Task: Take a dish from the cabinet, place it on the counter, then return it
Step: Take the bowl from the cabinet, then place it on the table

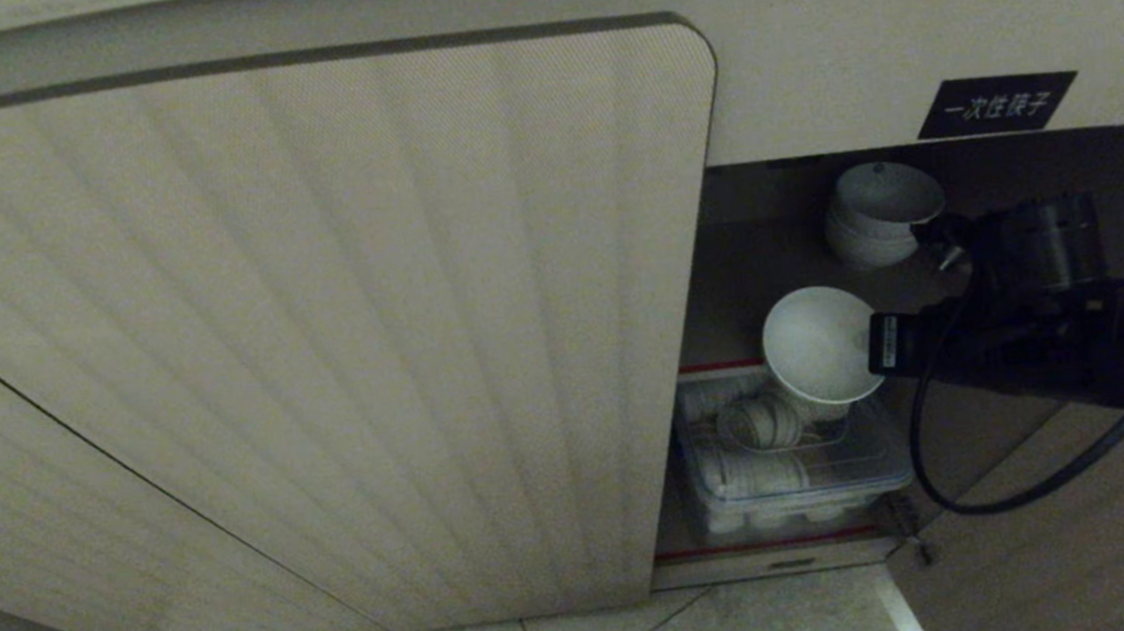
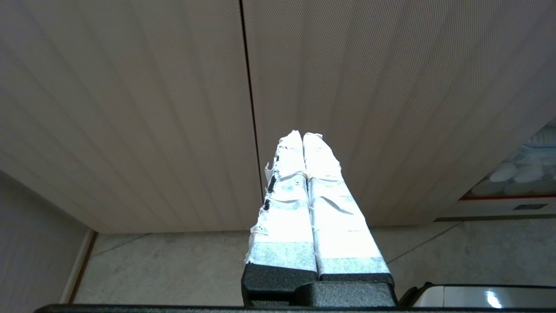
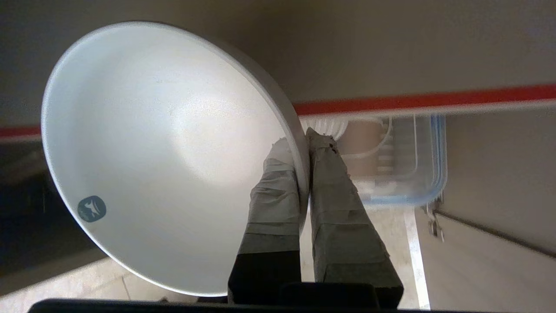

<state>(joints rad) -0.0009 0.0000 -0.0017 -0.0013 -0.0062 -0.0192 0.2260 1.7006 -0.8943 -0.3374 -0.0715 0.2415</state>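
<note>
Taped fingers (image 3: 278, 174) of the right gripper (image 3: 304, 143) are seen clamped across the rim of the dish (image 3: 165, 156), one pad inside the bowl and one outside. From the head view, the dish (image 1: 818, 343) is held in the air at the cabinet (image 1: 779, 268) opening, tilted so that its hollow faces outward, above a clear plastic bin (image 1: 796, 483) of crockery on the lower shelf and in front of the red shelf edge (image 1: 719, 366). A stack of white bowls (image 1: 877, 210) is noted on the upper shelf, just beside the arm, under the black label (image 1: 995, 105). The ribbed door (image 1: 323, 334) is seen to the left of the opening. The left gripper (image 2: 304, 139) is parked facing the door, near the floor (image 2: 173, 265), its fingers pressed together on nothing. It is judged that the dish is being carried between cabinet and counter; the counter is not in view. Risks are recorded as follows: the grip is taken on a thin, smooth rim only, so the tilted dish may pivot or slip under its own weight; the far rim may be struck against the door edge or the top of the opening during passage; the arm or its cable (image 1: 977, 493) may brush the stack and upset it.
</note>
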